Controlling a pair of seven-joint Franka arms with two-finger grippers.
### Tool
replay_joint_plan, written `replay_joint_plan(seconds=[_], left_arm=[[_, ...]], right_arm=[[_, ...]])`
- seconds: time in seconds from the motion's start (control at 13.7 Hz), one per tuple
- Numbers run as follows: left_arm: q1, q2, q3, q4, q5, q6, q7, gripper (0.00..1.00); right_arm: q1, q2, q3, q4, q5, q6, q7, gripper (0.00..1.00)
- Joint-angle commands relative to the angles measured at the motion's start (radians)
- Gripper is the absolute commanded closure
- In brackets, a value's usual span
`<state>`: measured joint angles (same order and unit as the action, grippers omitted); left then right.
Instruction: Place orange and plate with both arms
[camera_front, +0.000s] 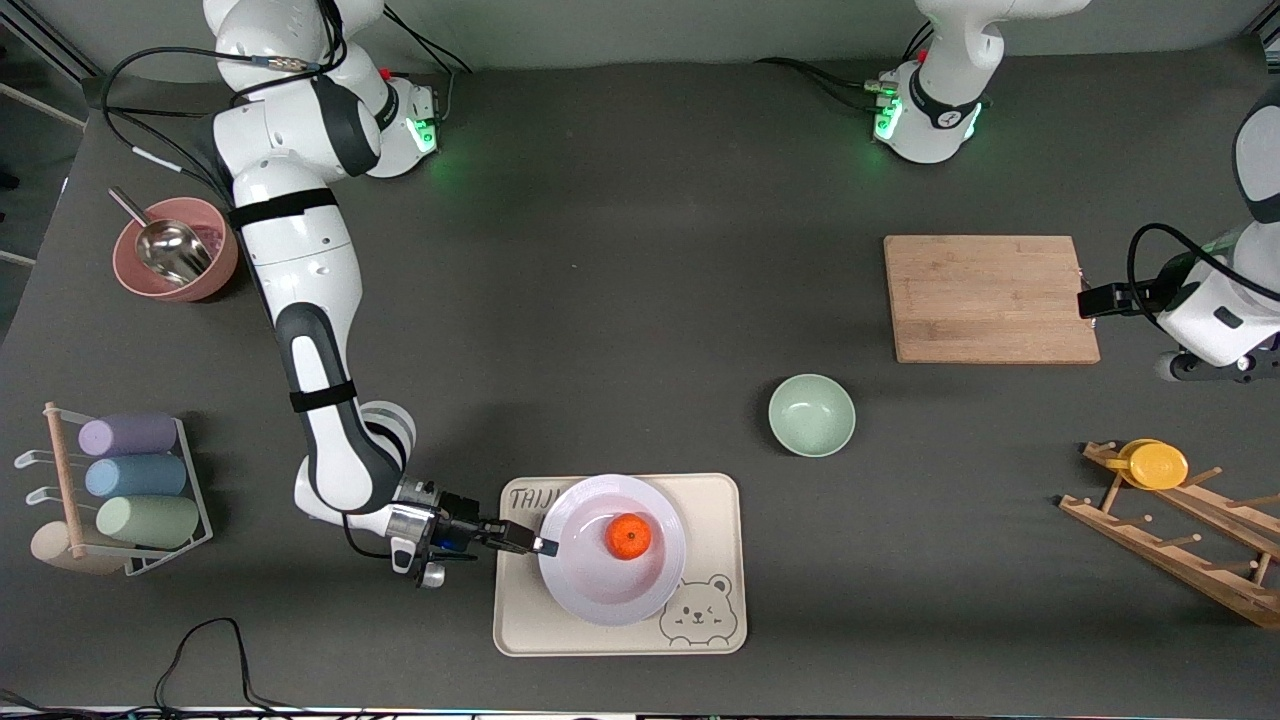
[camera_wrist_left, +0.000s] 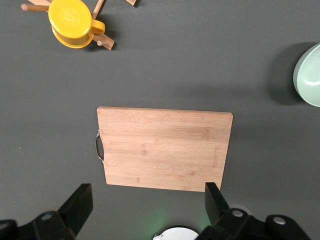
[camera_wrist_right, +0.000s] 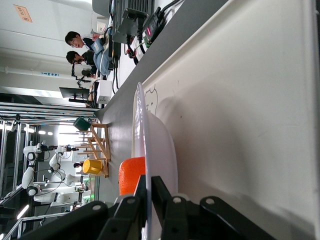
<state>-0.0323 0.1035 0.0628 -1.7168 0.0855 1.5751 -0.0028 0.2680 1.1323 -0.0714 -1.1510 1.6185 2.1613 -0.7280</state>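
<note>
Bright-orange dimpled orange (camera_front: 630, 535), in glossy white plate (camera_front: 590, 590)

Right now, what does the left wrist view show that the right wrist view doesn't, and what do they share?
Only the left wrist view: the cutting board, the green bowl, and the open left gripper over bare table beside the board.

Only the right wrist view: the right gripper shut on the rim of the plate, the orange on the plate, and the cream tray under it.

Both: the yellow cup on the wooden rack.
</note>
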Motion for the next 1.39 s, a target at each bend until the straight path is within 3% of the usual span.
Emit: replay_joint_plan(seconds=[0.0, 1.31], left_arm=[[-0.017, -0.025, 0.011, -0.023, -0.004, 0.013, -0.016, 0.00], [-0.018, -0.024, 0.011, -0.021, -0.006, 0.014, -0.017, 0.00]], right_arm=[[-0.003, 0.014, 0.007, 0.033, -0.011, 0.002, -0.013, 1.00], [-0.001, 0.015, 0.007, 0.034, -0.089, 0.022, -0.021, 1.00]])
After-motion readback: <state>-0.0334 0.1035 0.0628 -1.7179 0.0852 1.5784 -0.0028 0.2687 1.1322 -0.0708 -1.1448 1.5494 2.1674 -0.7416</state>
